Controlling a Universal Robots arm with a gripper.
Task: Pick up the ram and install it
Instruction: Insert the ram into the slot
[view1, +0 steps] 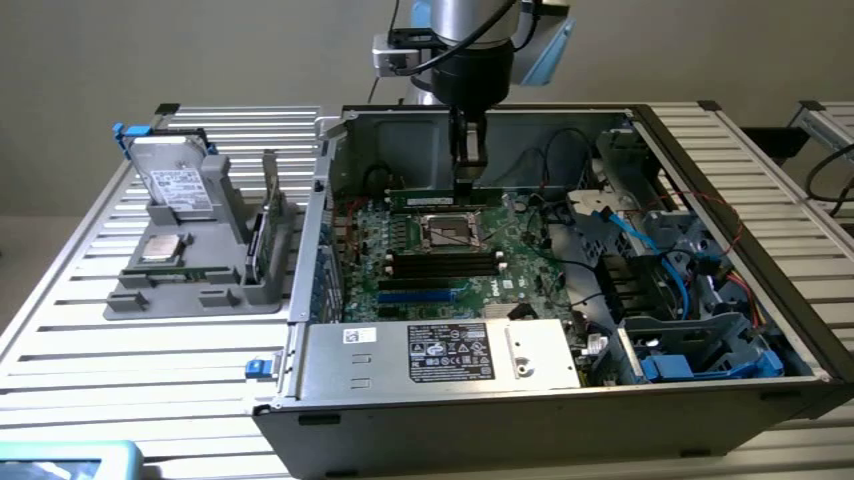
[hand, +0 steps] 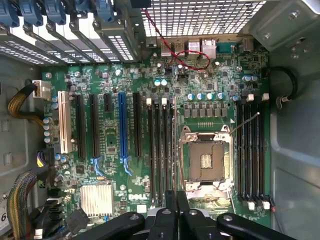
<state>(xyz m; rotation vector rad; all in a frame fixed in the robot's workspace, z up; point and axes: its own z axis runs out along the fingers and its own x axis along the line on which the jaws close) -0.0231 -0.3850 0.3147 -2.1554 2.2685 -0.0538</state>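
Note:
The ram (view1: 430, 198) is a thin green stick held level just above the motherboard (view1: 514, 275), inside the open computer case (view1: 534, 430). My gripper (view1: 465, 180) reaches straight down from above and is shut on the stick's upper edge near its middle. In the wrist view the ram (hand: 174, 145) shows edge-on as a thin line running out from my gripper (hand: 176, 199). It hangs between the black memory slots (hand: 160, 150) and the processor socket (hand: 206, 160). More black memory slots (hand: 250, 150) lie on the socket's other side.
A grey tray (view1: 134, 300) at the exterior view's left holds a hard drive (view1: 174, 185), a taller green card (view1: 274, 235) and a small silver chip (view1: 160, 250). A silver power supply (view1: 441, 352) sits at the case front. Blue and black cables (view1: 667, 260) fill the case's right side.

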